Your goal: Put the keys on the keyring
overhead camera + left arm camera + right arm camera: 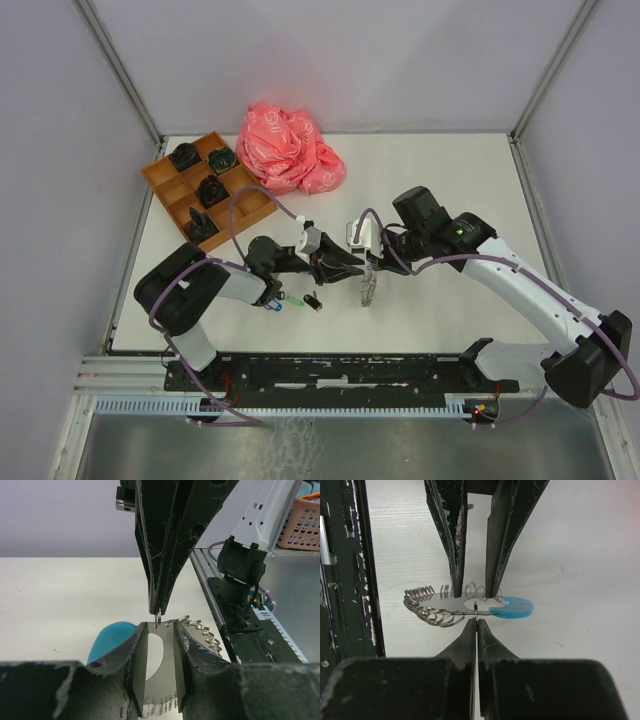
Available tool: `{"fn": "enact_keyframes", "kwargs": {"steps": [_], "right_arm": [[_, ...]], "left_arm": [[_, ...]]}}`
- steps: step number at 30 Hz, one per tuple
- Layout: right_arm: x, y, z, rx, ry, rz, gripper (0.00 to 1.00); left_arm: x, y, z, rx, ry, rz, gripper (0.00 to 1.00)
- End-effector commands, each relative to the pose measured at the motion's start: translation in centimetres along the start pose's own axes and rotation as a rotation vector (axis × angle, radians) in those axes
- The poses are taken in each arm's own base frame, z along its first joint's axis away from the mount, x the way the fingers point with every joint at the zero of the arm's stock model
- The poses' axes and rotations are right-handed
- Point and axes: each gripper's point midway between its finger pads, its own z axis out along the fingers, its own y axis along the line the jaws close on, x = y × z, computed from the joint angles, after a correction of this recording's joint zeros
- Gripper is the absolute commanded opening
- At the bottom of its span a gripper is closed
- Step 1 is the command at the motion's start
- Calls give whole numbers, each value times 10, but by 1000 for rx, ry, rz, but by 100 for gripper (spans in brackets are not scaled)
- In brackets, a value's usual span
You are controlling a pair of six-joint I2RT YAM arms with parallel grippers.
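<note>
One keyring, three keys (blue, green, black tags), one pink bag, one tray with four dark items.

**Silver and blue between black fingers on a white table**

The table is white. The keyring is shiny silver-grey, and its curved piece is bright light blue. The small ring is silver too. The left gripper and the right gripper are black, flecked with pale scratches. The left arm is mostly black with white links. The right arm is mostly white with black joints. The cables are purple. Toward the near edge, the keys carry blue, green and black tags. At the far edge the bag is pink with white print. In the far left corner the tray is orange-brown and holds black things.
</note>
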Motion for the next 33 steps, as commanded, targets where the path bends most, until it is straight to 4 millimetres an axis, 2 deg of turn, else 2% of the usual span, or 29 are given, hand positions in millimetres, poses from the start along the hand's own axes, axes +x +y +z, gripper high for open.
{"fn": "enact_keyframes", "kwargs": {"steps": [1,8,17,21,24,27,33], "right_arm": [[-17,-10,-10,31,-11,-55,1],[-16,-11,-7,34,7,-62,1],[-21,-12,-5,34,-3,-70,1],[-20,-12,-4,35,0,-72,1],[-20,-11,-4,37,-4,-74,2],[-19,-10,-4,42,-13,-80,8],[-14,-10,-9,110,-48,-103,26]], "left_arm": [[-31,-4,14,59,-88,150,32],[-21,4,19,32,-27,171,26],[-10,8,22,6,26,189,25],[-8,10,22,-2,36,201,17],[-7,10,23,-5,45,215,6],[-9,10,21,-17,43,244,3],[-12,12,13,-61,35,352,3]]}}
